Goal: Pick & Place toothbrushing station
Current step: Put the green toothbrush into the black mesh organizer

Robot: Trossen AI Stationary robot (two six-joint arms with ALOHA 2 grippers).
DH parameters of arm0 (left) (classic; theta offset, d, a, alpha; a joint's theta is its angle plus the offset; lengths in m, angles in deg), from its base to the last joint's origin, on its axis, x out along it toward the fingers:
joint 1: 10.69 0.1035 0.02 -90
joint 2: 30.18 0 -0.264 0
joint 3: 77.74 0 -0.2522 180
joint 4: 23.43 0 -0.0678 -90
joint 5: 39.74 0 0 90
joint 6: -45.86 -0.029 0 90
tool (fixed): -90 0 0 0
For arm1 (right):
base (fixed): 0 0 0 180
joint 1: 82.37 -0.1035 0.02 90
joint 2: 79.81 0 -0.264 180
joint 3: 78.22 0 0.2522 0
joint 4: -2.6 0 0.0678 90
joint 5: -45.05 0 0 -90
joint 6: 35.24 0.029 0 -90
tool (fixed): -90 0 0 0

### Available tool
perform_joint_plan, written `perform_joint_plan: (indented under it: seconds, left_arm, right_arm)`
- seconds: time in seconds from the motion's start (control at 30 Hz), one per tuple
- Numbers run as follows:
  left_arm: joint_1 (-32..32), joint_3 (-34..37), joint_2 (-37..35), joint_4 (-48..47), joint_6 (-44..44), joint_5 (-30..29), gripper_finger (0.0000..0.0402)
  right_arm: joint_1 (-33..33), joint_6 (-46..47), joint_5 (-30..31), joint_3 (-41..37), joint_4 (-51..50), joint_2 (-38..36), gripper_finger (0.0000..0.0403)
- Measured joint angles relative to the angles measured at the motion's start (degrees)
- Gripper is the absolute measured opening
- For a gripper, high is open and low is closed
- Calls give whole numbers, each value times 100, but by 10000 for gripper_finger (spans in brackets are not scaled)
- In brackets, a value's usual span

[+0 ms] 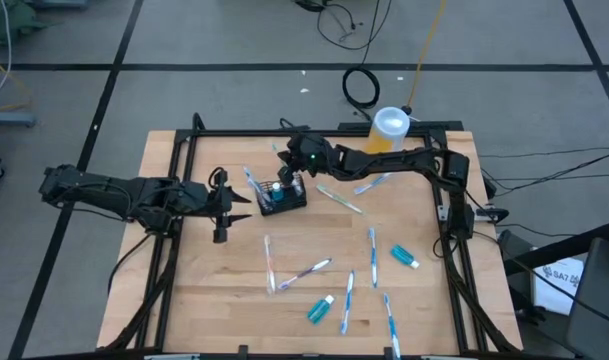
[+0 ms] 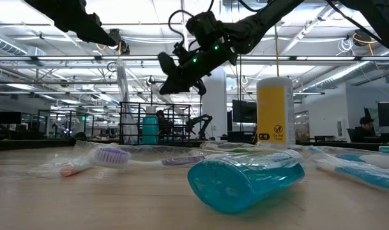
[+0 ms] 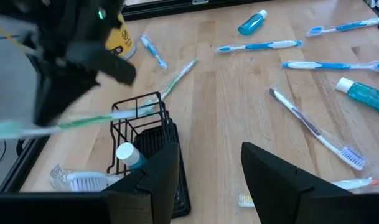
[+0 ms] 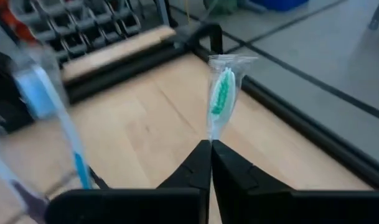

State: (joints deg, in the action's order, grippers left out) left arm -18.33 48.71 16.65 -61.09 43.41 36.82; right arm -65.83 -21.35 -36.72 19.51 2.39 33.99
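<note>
From above, my right gripper [image 1: 289, 172] hangs over the wire caddy [image 1: 283, 197] near the table's [image 1: 214, 300] far edge, nearer it than my waiting left gripper [image 1: 222, 207]; level across the table, I sit above the caddy [image 2: 143, 122]; in my right wrist view, my fingers are pinched shut on a wrapped green toothbrush [image 4: 221, 93], long axis running straight out from them; the left wrist view shows it [image 3: 65, 123] lying across the caddy's top.

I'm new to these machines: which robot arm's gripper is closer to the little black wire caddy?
Right. The right gripper is just behind the caddy, shut on a wrapped toothbrush. The left gripper waits open, off to the caddy's left.
</note>
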Motion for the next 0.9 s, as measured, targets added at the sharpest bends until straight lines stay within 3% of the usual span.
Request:
perform_joint_plan:
  seconds: [0.3, 0.53, 0.7, 0.9]
  left_arm:
    - [-4, 0, 0, -7, 227, 7, 177]
    - [-4, 0, 0, -43, 303, 170, 177]
    - [-7, 0, 0, -42, 427, 311, 177]
    - [-7, 0, 0, -2, 445, 311, 177]
  right_arm:
    - [-324, -128, 19, -1, 1410, -30, 1]
    - [-758, -757, 1494, -312, 1795, -37, 1]
    - [-960, -859, 2144, -1087, 3227, -29, 0]
    - [-938, -1519, 2180, -1829, 5680, -24, 0]
